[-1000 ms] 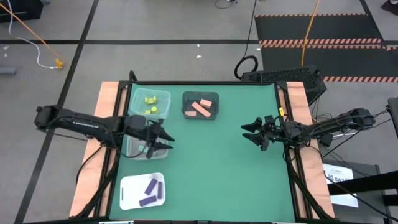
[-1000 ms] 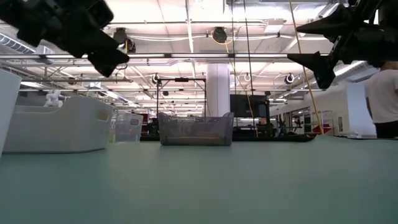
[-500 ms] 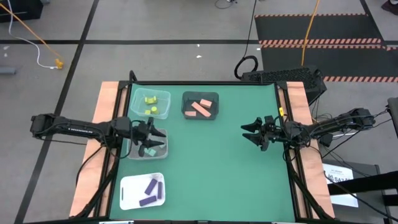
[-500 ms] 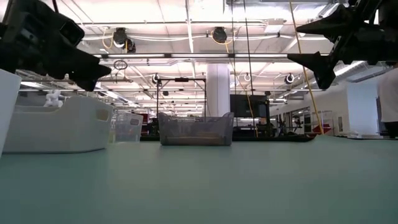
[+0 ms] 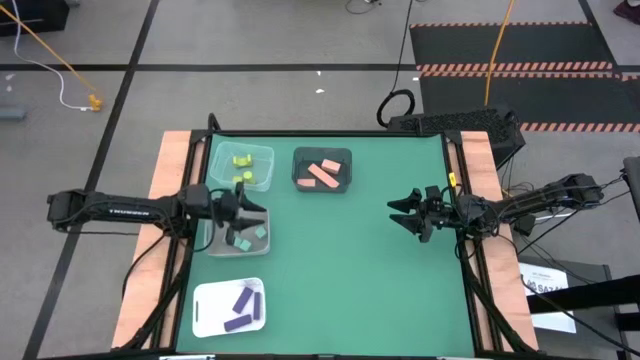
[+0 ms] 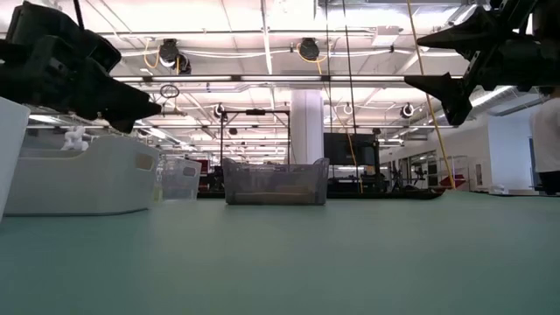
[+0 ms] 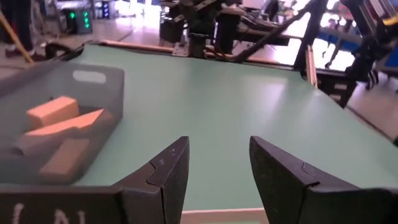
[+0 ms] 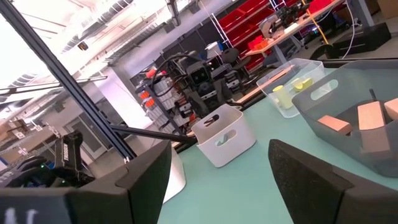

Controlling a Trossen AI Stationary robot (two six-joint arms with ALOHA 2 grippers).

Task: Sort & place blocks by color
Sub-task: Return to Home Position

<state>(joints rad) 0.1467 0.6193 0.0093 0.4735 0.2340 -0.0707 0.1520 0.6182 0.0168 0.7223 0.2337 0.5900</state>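
Observation:
My left gripper is open and empty above the far edge of a pale bin that holds mint-teal blocks. Its wrist view shows its gripper over bare green table, with the salmon blocks off to one side. Yellow-green blocks lie in a clear bin. Salmon-orange blocks lie in a dark bin. Purple blocks lie on a white tray. My right gripper waits open and empty near the table's right edge, raised above it.
The bins stand in a group at the table's far left, the white tray at the near left. The green mat lies bare between the two arms. A person stands in the room beyond the table's right side.
My left gripper has drawn back toward the table's left edge and come lower over the pale bin. The mint-teal blocks in that bin now show beside it. My right gripper has kept still.

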